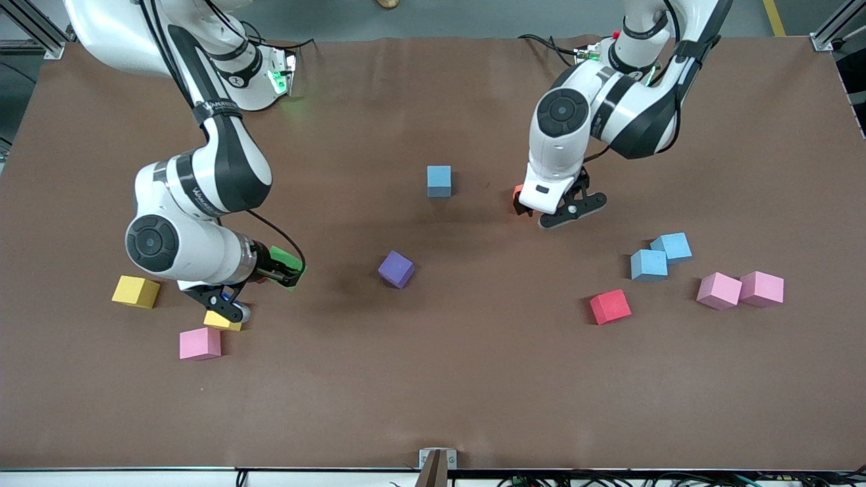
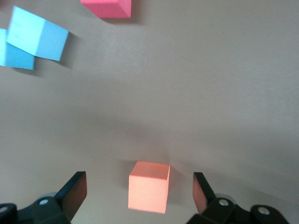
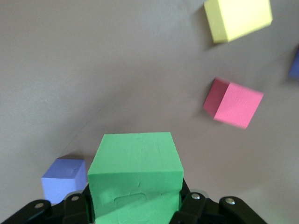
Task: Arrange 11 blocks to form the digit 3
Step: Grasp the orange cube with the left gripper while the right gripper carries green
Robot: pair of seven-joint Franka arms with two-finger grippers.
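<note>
Jaws: right gripper [image 3: 135,210] clamps green block [image 3: 135,179]; left gripper [image 2: 140,198] wide, still well above orange block [image 2: 148,186]. We lower left squarely, close evenly; carry green clear of purple block [image 1: 396,268].

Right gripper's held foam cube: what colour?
Green foam cube, clearest in the right wrist view.

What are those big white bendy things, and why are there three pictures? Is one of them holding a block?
Those are two robot arms at a brown table. The big picture looks down from a camera across the table; the other two come from small cameras on each arm's wrist. Soft colored blocks lie scattered around: pink, yellow, blue, red and a purple block. The right gripper is squeezing a green block, holding it above the table near a yellow block. The left gripper is open, its two fingers still high above an orange block that sits on the table, not grabbed yet.
</note>
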